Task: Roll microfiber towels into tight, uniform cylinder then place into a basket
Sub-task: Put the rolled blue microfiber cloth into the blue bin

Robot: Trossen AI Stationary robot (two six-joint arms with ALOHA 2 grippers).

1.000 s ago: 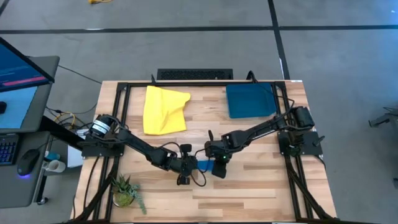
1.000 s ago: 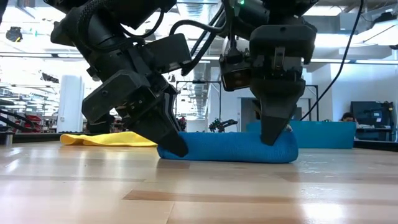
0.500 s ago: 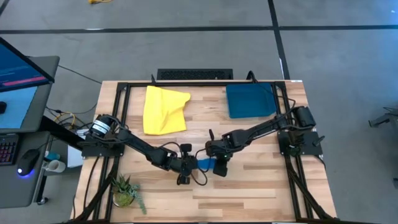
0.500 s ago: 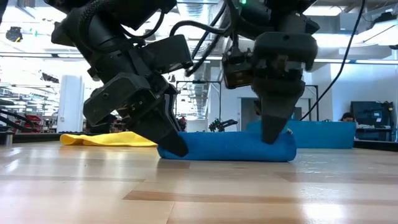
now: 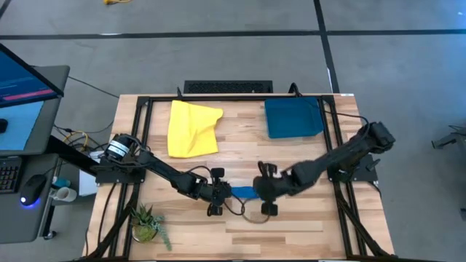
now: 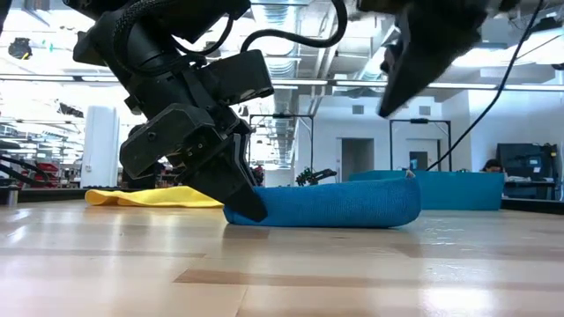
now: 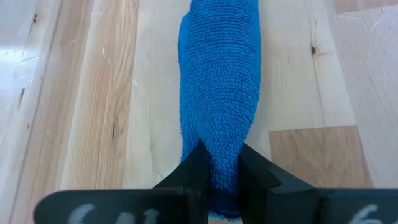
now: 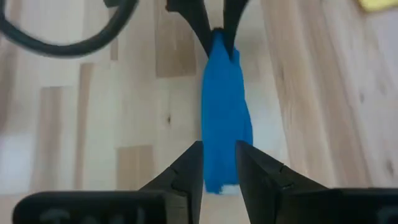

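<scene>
Low view: rolled blue towel (image 6: 324,205) lies on the desk (image 6: 282,273), one end pinched in the left tool (image 6: 238,198) — right tool (image 6: 401,88) hangs above, fingers parted, empty. High view adds the yellow towel (image 5: 192,128) beside the basket (image 5: 293,117).

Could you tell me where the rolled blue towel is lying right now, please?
In the high view the blue towel lies on the table's front middle, one end pinched by the left gripper; the right gripper is at its other end, lifted clear in the low view.
</scene>
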